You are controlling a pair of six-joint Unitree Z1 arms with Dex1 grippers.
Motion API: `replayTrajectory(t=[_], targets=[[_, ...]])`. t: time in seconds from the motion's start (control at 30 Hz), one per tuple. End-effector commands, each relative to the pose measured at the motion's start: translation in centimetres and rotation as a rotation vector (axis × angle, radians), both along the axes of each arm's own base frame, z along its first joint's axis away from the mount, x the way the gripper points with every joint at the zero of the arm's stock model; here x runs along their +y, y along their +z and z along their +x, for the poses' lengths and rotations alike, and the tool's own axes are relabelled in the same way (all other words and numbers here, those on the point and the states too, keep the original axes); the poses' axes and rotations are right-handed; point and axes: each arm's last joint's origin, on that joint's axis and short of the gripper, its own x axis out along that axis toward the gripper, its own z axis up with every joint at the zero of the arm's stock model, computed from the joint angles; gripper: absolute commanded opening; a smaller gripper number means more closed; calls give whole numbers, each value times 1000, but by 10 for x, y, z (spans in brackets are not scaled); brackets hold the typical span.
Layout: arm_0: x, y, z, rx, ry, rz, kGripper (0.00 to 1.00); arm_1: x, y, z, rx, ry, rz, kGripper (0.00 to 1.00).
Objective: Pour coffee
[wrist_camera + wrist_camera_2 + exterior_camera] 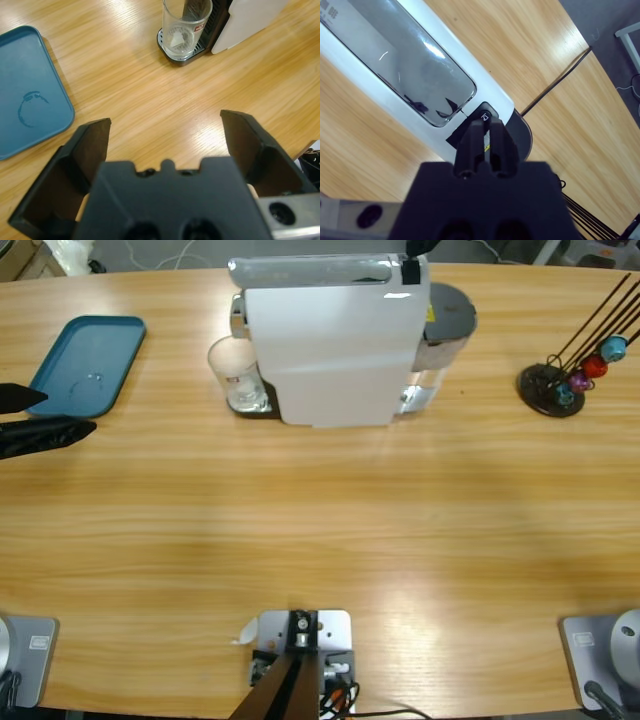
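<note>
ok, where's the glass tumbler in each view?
High view: the glass tumbler stands upper left of centre, on the drip tray at the left side of the white coffee machine.
Left wrist view: at the top edge, right of centre, beyond the open left claw.
Right wrist view: not in it.
Shared landmark: the white coffee machine, in all three.

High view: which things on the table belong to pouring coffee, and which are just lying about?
Belonging to the job:
- white coffee machine
- clear glass tumbler on its drip tray, little or nothing in it
- right gripper, jaws shut at the machine's button
- left gripper, open, facing the tumbler

Lying about:
- teal plastic tray
- black capsule stand
</note>
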Motion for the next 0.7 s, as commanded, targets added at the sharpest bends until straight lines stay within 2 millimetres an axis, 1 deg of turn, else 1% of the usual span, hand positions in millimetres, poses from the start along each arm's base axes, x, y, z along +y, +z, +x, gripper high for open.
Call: replayTrajectory(t=[0.03, 0.27, 0.57, 0.7], targets=[[1, -8, -6, 12, -31, 1, 945, 10, -19, 16, 31, 2, -45, 0], [1, -8, -7, 10, -32, 1, 945, 12, -23, 15, 44, 10, -56, 0], [1, -8, -7, 10, -32, 1, 945, 7, -23, 9, 47, 8, -63, 0], [1, -8, -6, 10, -31, 2, 945, 2, -23, 3, 50, 5, -65, 0]])
